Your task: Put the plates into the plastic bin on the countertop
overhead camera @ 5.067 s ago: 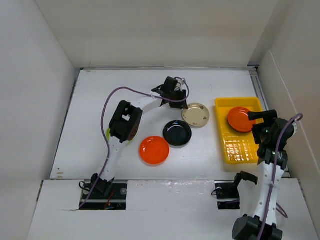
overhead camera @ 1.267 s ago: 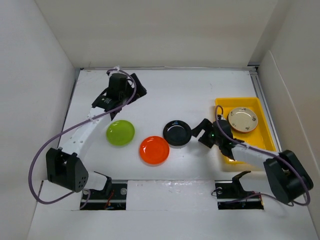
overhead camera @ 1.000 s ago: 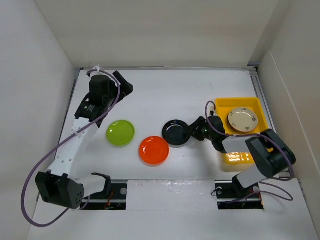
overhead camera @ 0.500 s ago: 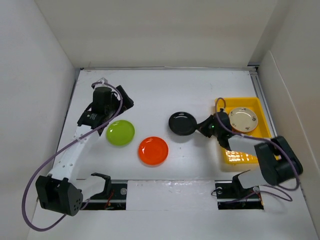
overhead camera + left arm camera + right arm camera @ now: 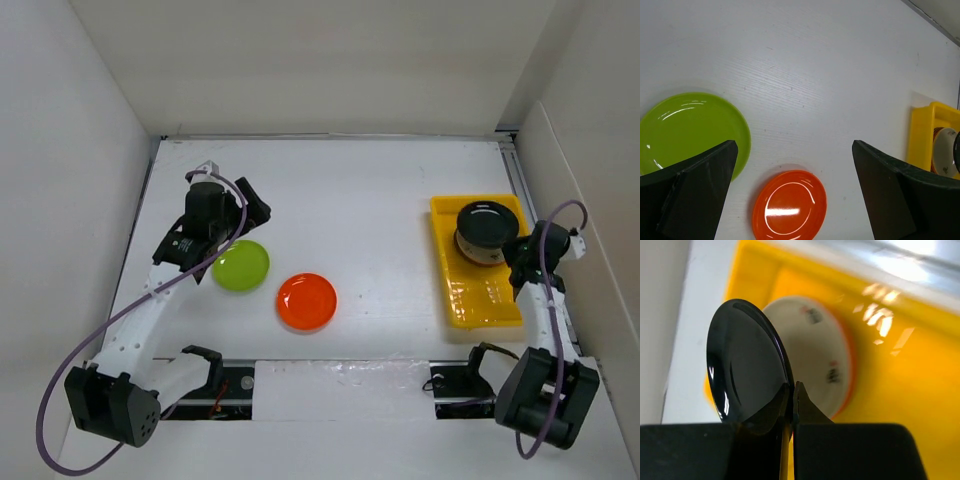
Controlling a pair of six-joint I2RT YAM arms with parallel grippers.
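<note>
My right gripper [image 5: 508,245] is shut on the rim of the black plate [image 5: 487,224] and holds it tilted over the far end of the yellow plastic bin [image 5: 478,290]. The right wrist view shows the black plate [image 5: 747,365] pinched on edge between the fingers [image 5: 805,407]. Behind it a cream plate [image 5: 817,357] lies on an orange one [image 5: 852,365] in the bin [image 5: 900,390]. On the countertop [image 5: 370,200] sit a lime green plate [image 5: 241,265] and an orange plate [image 5: 307,301]. My left gripper [image 5: 252,208] hangs open above them, and its wrist view shows the lime plate [image 5: 690,125] and the orange plate [image 5: 790,205] below.
White walls close in the countertop on the left, back and right. The bin [image 5: 922,135] lies close to the right wall, and its near half [image 5: 482,300] holds no plates. The arm bases stand at the near edge.
My right gripper closed on the black plate, lifted it from the middle of the countertop and swung it right over the bin. The left arm rose and moved well to the left, opening fully.
</note>
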